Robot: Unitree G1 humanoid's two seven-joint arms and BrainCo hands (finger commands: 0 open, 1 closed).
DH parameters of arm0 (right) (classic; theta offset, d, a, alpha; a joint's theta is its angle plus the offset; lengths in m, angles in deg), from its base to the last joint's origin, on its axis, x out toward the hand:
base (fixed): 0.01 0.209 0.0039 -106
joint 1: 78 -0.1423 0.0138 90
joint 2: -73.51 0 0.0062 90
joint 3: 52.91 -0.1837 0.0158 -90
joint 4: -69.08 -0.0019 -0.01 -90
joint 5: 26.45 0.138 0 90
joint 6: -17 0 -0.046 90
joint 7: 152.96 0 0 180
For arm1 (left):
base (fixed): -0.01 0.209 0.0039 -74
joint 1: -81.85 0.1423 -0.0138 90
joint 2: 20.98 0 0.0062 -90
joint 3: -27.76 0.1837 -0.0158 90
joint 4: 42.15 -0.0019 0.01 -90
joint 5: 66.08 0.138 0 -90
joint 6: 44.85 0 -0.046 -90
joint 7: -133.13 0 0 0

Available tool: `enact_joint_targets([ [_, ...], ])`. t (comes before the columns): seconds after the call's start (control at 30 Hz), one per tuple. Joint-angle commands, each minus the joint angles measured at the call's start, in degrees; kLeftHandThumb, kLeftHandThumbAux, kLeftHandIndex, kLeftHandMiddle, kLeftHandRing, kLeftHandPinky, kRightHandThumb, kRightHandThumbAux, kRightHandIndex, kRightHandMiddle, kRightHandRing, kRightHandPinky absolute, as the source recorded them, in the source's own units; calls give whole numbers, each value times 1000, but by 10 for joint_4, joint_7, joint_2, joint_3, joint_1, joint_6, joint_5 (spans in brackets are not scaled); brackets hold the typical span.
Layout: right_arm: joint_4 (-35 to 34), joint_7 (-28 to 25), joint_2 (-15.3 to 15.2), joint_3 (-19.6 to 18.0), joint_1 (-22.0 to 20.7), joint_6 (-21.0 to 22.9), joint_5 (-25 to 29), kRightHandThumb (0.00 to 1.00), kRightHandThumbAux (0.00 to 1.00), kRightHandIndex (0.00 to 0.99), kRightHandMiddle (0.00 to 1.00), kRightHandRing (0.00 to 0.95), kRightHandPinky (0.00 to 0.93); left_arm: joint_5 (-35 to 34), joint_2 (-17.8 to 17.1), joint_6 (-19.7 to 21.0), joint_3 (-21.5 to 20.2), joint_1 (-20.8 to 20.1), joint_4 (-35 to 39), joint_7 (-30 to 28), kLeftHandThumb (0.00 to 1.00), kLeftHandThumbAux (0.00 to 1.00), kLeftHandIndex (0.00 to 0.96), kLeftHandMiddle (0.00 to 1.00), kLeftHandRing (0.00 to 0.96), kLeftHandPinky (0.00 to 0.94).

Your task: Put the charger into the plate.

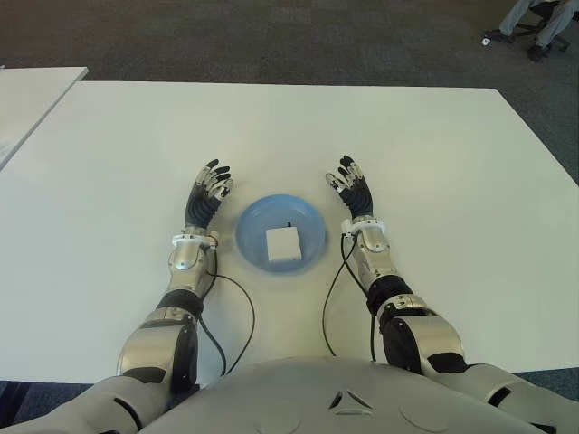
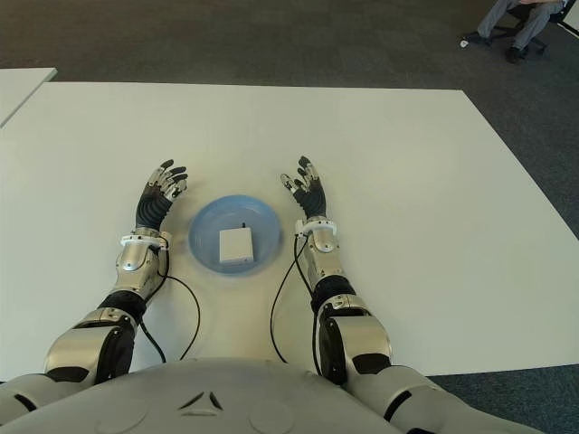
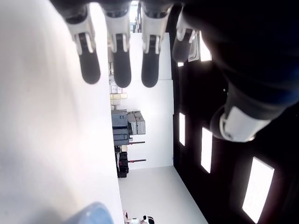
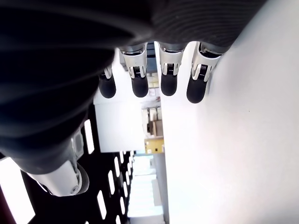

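The white charger already lies in the blue plate; left hand at nine o'clock, right hand at three, both empty with fingers extended; a careless withdrawal could nudge the plate

The wide white surface looks smooth and matt, like laminate, with only a soft sheen. The round light-blue plate appears to be smooth plastic with a faint gloss along its rim. In it lies the square white charger, a smooth, matt plastic block. The left hand and the right hand have black, rubbery-looking fingers with pale glossy plastic joint pieces; the forearms behind them are brushed silver metal or metallic plastic, trailing thin black cables. The floor beyond is dark grey carpet, rough and matt.
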Motion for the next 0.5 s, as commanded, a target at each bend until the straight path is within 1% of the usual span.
enact_joint_targets([
  [0.03, 20, 9, 3, 0, 19, 40, -1, 10, 670, 30, 66, 60, 78, -8, 7, 34, -5, 44, -35, -10, 32, 576, 129, 228, 233, 250],
  [0.27, 21, 15, 5, -1, 18, 43, -1, 1, 657, 27, 71, 66, 81, -13, 3, 37, -7, 40, -35, -11, 28, 579, 126, 221, 223, 237],
  [0.5, 21, 20, 8, -1, 19, 41, -1, 0, 652, 32, 84, 80, 97, -18, 1, 32, -7, 40, -31, -16, 34, 576, 134, 228, 232, 254],
])
